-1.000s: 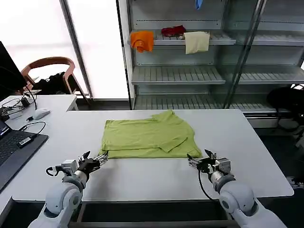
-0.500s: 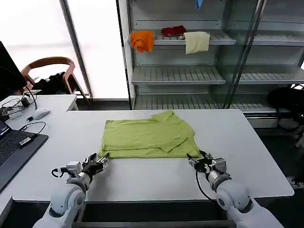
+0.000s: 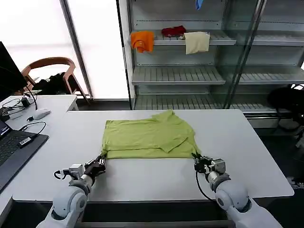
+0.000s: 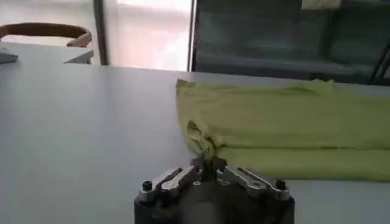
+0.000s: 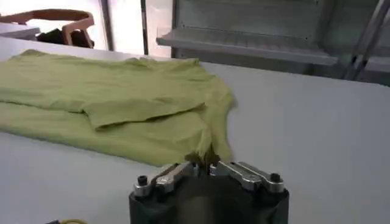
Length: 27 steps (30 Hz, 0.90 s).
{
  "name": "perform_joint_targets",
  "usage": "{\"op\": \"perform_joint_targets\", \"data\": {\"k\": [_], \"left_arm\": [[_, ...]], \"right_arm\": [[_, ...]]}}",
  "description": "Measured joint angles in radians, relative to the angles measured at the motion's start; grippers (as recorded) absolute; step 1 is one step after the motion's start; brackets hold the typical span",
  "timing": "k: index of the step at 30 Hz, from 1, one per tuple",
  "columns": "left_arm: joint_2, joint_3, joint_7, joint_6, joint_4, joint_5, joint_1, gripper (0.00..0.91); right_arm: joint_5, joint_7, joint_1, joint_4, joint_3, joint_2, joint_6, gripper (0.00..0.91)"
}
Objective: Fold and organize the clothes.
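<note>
The clothes, one lime yellow-green T-shirt, lie partly folded in the middle of the white table. My left gripper is at the shirt's near left corner, shut on a pinch of the fabric. At the near right corner my right gripper is likewise shut on the shirt's hem. Both grippers sit low on the tabletop at the shirt's front edge.
A laptop, cables and a mouse lie on the desk at the left. Behind the table stand metal shelves with an orange cloth, a red cloth and a cream cloth. A chair is at the back left.
Both grippers have moved inward to the shirt's near corners and closed on the fabric; a second ago they stood open just short of the front edge.
</note>
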Motion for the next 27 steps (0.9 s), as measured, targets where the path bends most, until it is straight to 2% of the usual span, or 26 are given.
{"op": "perform_joint_targets", "data": {"k": [7, 15, 27], "left_arm": [[0.017, 0.008, -0.019, -0.003, -0.028, -0.005, 0.005, 0.0], [0.047, -0.009, -0.068, 0.018, -0.086, -0.02, 0.039, 0.0], [0.071, -0.074, -0.18, 0.036, -0.258, -0.001, 0.227, 0.01]], "right_arm": [[0.018, 0.015, -0.012, 0.037, 0.012, -0.019, -0.022, 0.0], [0.061, 0.032, -0.068, 0.136, 0.033, -0.083, -0.044, 0.0], [0.074, 0.066, -0.303, 0.339, 0.123, -0.182, -0.057, 0.0]]}}
